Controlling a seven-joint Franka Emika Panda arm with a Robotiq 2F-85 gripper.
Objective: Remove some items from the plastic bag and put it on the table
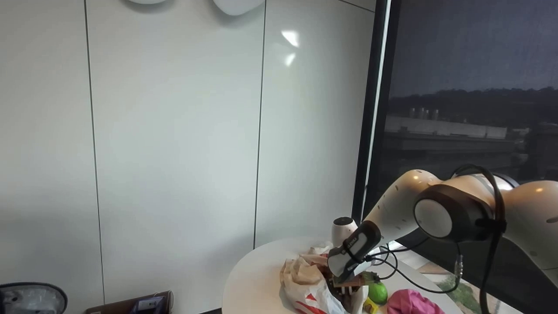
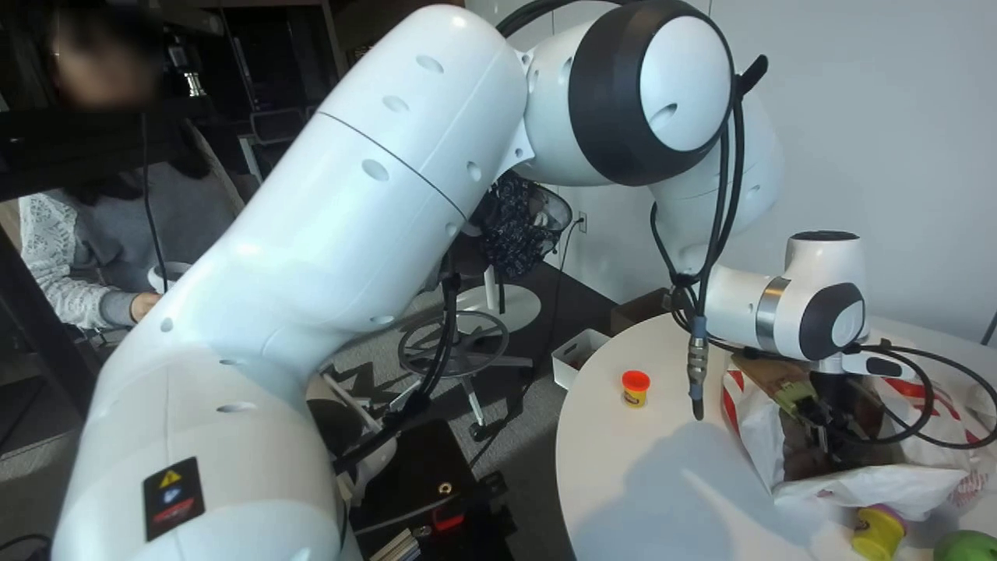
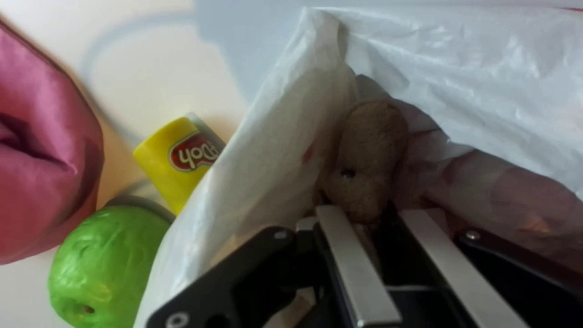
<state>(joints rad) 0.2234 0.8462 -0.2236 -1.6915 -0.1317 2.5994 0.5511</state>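
Note:
The white plastic bag with red print [image 1: 317,297] lies open on the round white table [image 1: 248,272]; it also shows in the wrist view [image 3: 478,54]. My gripper [image 3: 375,211] points down inside the bag's mouth, its fingers apart. A brown plush toy with a dark eye [image 3: 371,146] lies in the bag at the fingertips. Its lower part is hidden between and below the fingers, and I see no firm contact on both sides. In an exterior view the gripper [image 2: 829,444] is partly hidden by the bag and cables. Deeper contents are dark.
A yellow Play-Doh tub [image 3: 175,157], a green round fruit-like item [image 3: 109,269] and pink cloth [image 3: 41,150] lie beside the bag. A red-lidded tub [image 2: 635,388] stands near the table edge. A white wall [image 1: 174,152] stands behind. Cables hang from the arm.

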